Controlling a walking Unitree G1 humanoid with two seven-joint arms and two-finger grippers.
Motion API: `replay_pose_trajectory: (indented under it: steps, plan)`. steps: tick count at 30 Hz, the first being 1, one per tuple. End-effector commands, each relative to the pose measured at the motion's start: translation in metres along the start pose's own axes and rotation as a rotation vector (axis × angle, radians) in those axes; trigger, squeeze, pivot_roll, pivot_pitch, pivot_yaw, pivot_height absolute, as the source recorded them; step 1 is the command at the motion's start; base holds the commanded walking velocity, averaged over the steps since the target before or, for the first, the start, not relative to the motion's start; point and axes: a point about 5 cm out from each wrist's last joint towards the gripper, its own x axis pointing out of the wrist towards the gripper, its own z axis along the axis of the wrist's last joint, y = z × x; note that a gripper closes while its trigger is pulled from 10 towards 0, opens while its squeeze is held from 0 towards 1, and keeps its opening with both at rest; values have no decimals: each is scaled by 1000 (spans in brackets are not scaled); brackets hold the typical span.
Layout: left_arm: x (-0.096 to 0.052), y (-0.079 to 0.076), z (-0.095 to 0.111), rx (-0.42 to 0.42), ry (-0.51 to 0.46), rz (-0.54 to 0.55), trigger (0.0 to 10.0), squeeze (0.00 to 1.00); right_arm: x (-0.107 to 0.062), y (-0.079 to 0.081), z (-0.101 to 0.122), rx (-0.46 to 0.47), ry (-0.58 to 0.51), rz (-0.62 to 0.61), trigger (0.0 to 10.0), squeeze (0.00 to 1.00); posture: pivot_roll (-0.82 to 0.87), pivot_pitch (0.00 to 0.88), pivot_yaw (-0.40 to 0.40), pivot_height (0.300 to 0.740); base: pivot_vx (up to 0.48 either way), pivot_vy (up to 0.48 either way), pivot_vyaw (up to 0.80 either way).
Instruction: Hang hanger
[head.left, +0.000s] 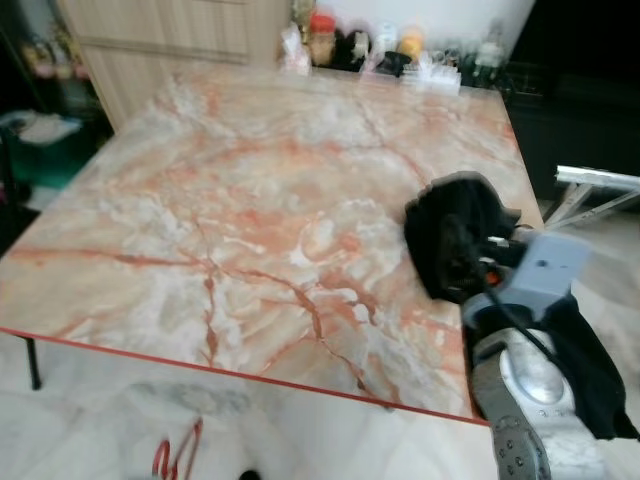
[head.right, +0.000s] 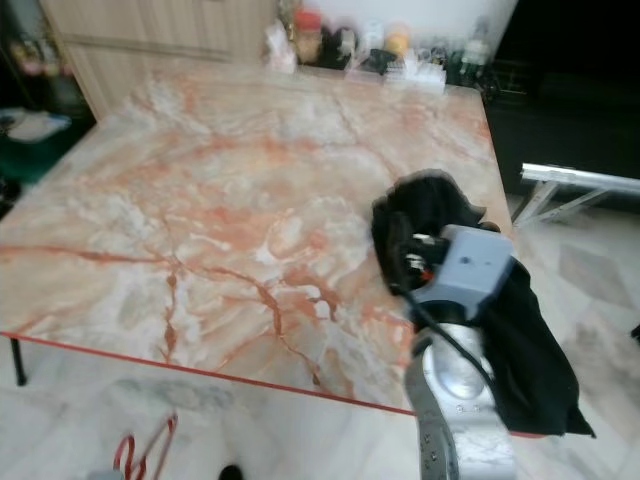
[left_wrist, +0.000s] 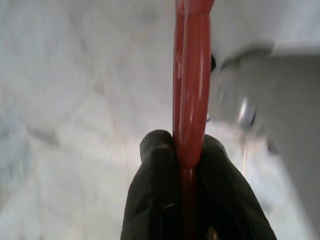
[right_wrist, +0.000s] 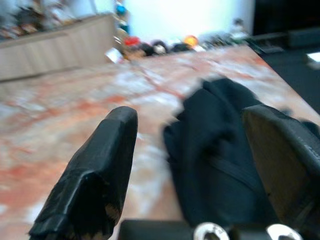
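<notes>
A large marble-patterned worktop (head.left: 250, 200) with orange veins and a red front edge takes up most of the head views. A crumpled black garment (head.right: 440, 225) lies at its near right corner, one part draping over the edge. The right end effector (right_wrist: 192, 150) is raised above that corner, its two black fingers (right_wrist: 95, 175) spread wide with the garment between and just beyond them. The left end effector (left_wrist: 185, 165) is held low over the pale floor (head.left: 90, 430), its fingers pinched tight on a red hanger (left_wrist: 189, 85); part of this hanger also shows below the worktop's front edge. Bottles and jars (head.left: 370, 45) line the worktop's far edge, beside a wooden cabinet (head.left: 170, 40)
</notes>
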Motion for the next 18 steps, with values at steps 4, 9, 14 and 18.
replay_pose_trajectory:
  steps: [4, 9, 14, 18]
  plan:
    - [1, 3, 4, 9, -3, -2, 10000, 0, -1, -5, 0, 1, -6, -25, 10000, 0, 6, 161, -44, 740, -254, 0, 0]
    - [0, 4, 4, 10, -2, -2, 10000, 0, -2, -5, 0, 3, -6, -25, 10000, 0, 7, 163, -42, 740, -256, 0, 0]
    - [0, 4, 3, 7, -3, -2, 10000, 0, -1, -5, 0, 2, -8, -28, 10000, 0, 7, 168, -44, 740, -258, 0, 0]
    - [0, 3, 3, 6, -2, 0, 10000, 0, 0, -6, 0, 1, -10, -35, 10000, 0, 7, 170, -47, 740, -255, 0, 0]
